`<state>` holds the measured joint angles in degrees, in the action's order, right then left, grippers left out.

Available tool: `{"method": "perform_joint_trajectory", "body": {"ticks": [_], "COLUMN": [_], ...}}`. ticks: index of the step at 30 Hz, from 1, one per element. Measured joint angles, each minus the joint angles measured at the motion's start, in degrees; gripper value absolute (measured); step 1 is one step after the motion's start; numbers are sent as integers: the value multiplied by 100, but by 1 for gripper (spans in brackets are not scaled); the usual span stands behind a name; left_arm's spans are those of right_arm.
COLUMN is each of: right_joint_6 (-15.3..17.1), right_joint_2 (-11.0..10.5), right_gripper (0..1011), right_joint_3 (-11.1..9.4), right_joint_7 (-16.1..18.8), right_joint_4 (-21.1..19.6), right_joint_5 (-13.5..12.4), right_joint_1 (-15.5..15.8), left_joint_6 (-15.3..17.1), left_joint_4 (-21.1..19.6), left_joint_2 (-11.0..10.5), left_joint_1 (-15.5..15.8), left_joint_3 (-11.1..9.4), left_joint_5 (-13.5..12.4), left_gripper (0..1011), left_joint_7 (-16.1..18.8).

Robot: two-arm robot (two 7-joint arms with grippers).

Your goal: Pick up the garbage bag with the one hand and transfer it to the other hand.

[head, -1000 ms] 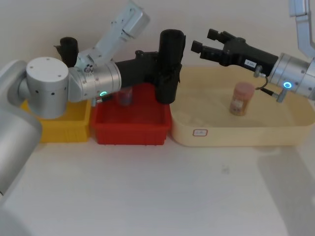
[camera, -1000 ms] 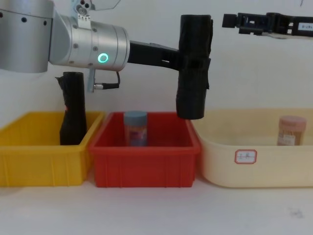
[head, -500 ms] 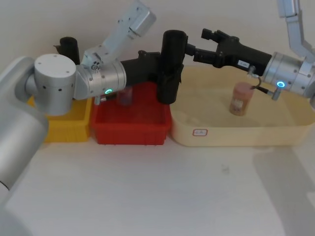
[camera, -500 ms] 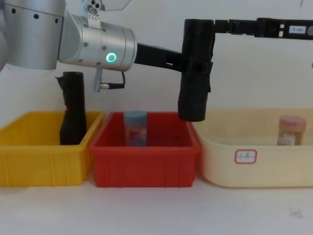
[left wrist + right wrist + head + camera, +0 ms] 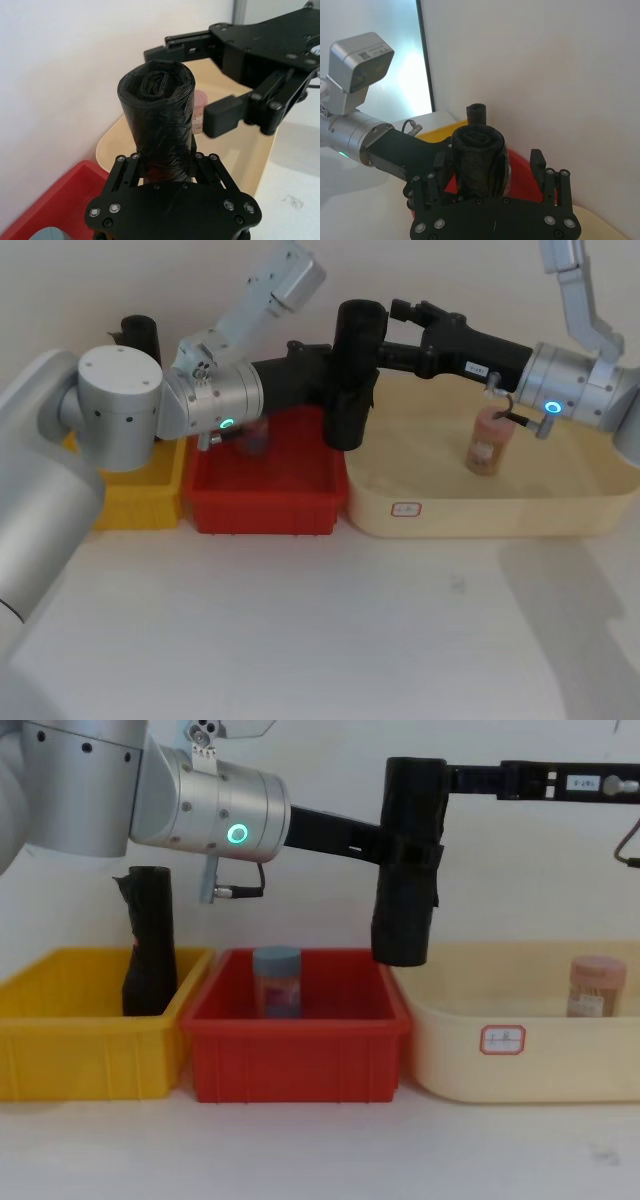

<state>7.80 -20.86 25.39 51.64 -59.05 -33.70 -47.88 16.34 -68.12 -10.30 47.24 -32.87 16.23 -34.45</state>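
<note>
The garbage bag (image 5: 352, 370), a thick black roll, hangs upright in the air over the edge between the red bin and the cream tray. My left gripper (image 5: 335, 380) is shut on its middle, its fingers clamping the roll (image 5: 160, 125) from both sides. My right gripper (image 5: 377, 332), black with small white labels, reaches in from the right at the level of the roll's top. Its fingers stand open on either side of the roll (image 5: 479, 160), with a gap showing beside one finger. From the chest view the bag (image 5: 408, 870) hangs at the left end of the right gripper (image 5: 442, 782).
A yellow bin (image 5: 60, 1050) at left holds a slimmer black roll (image 5: 150, 940). The red bin (image 5: 300, 1060) holds a blue-lidded jar (image 5: 277, 982). The cream tray (image 5: 520, 1065) at right holds an orange jar (image 5: 597, 985). The white table stretches in front.
My right gripper has travelled left until its open fingers straddle the bag's top. The left arm has shifted slightly right, still holding the bag.
</note>
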Motion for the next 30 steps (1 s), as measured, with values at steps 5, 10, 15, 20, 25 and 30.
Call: {"method": "perform_joint_trajectory", "body": {"ticks": [5, 10, 15, 20, 25, 30], "right_joint_6": [5, 24, 34, 49, 60, 69], "right_joint_2": [37, 75, 103, 126, 143, 159], "right_gripper": [1001, 1001, 1001, 1001, 1001, 1001], "right_joint_3": [60, 127, 174, 238, 295, 362], "right_joint_7": [30, 43, 43, 33, 19, 6], "right_joint_4": [85, 172, 243, 294, 322, 354], "right_joint_5": [1, 2, 9, 26, 50, 74], "right_joint_1": [-72, -153, -217, -297, -356, -421], "left_joint_6": [-21, -43, -64, -77, -82, -91], "left_joint_4": [-15, -37, -61, -75, -87, -92], "left_joint_2": [1, -3, -13, -17, -17, -15], "left_joint_1": [9, 18, 22, 25, 28, 35], "left_joint_3": [-19, -40, -62, -90, -117, -140], "left_joint_5": [23, 46, 69, 91, 113, 132], "left_gripper": [402, 402, 402, 402, 402, 402], "left_joint_7": [0, 0, 0, 4, 20, 33]}}
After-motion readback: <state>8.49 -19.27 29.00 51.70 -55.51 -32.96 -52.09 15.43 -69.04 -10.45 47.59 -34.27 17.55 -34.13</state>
